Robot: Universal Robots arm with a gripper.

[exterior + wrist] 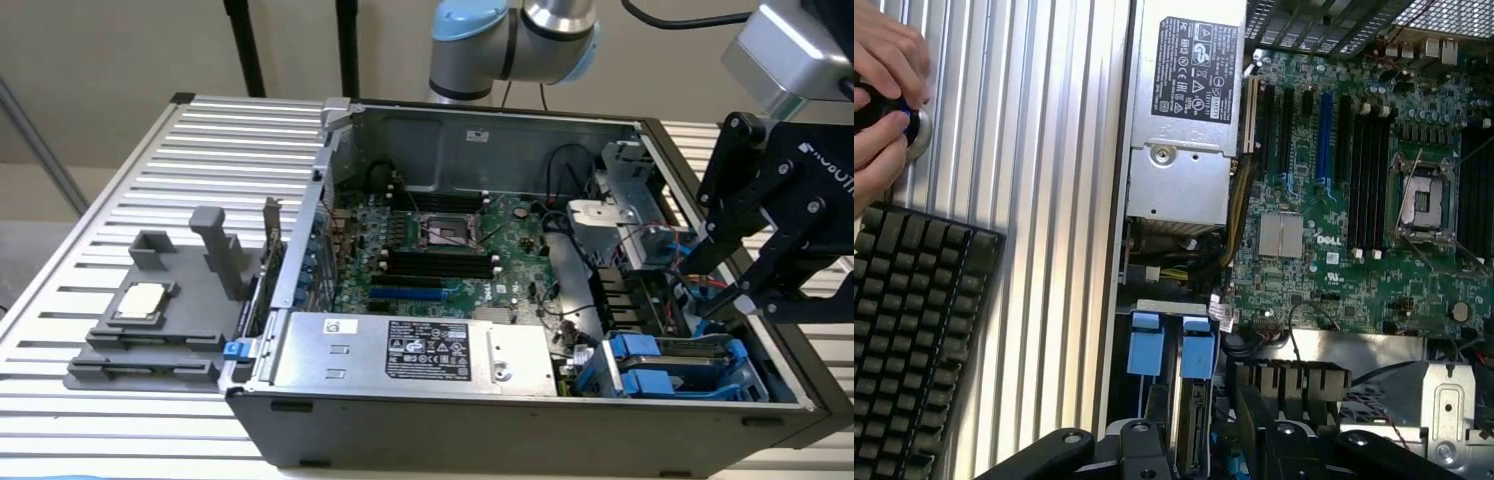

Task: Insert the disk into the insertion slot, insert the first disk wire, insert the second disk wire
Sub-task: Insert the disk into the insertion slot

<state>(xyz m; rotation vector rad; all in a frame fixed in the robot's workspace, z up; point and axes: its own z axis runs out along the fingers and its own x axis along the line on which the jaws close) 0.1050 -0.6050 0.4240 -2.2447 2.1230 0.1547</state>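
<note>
The open computer case (534, 420) lies on its side on a slatted metal table (200, 160), interior facing up. The slot (714, 352) occupies the case corner at the exterior view's lower right, just beside the power supply (414, 350). The disk (1190, 420) stands on edge inside the slot, with two blue tabs (1145, 352) of its carrier at the exposed end (how deeply it is seated cannot be told). The gripper (731, 275) hangs over the case at the exterior view's right, above the slot and apart from it. Its fingers are spread and grasp nothing. In the wrist view, the black finger linkages (1064, 450) sit wide apart on either side of the slot. The motherboard (441, 250) fills the middle of the case, between the power supply and the rear wall. Outside the case, at the exterior view's left, a grey plastic fixture (174, 330) with upright posts rests on the table and carries a small square silver part (140, 300). In the wrist view, a black keyboard (914, 340) lies on the table, well apart from the case. Near it, a person's hands (884, 100) grip a small dark knob.
</note>
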